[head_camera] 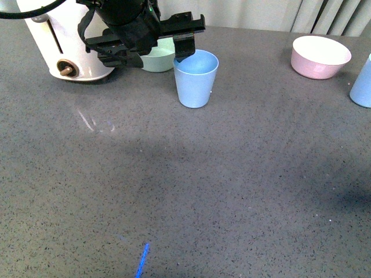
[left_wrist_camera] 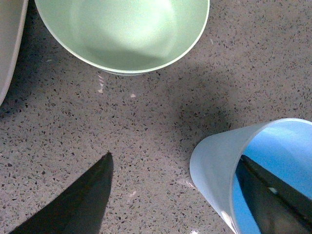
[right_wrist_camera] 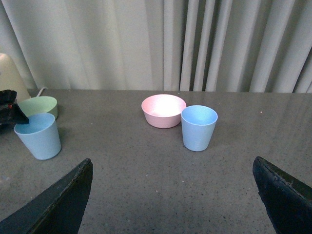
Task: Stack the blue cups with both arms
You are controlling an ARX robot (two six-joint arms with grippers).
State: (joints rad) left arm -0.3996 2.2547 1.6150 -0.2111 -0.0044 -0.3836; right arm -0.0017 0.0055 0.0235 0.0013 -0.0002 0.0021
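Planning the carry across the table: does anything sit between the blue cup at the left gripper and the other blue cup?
Nothing visible does: bare table lies between the left cup and the right cup. The pink bowl stands close beside the right cup, just behind that line.

You are working at what looks like a kitchen counter, in a home or a mock-up of one. There is a grey speckled stone-look countertop [head_camera: 232,191] and a white appliance [head_camera: 64,52] with a round knob near its base. A mint green bowl [left_wrist_camera: 122,34], a pink bowl [head_camera: 320,56] and blue cups [right_wrist_camera: 199,127] are set out on it, and pale pleated curtains [right_wrist_camera: 122,44] hang behind.
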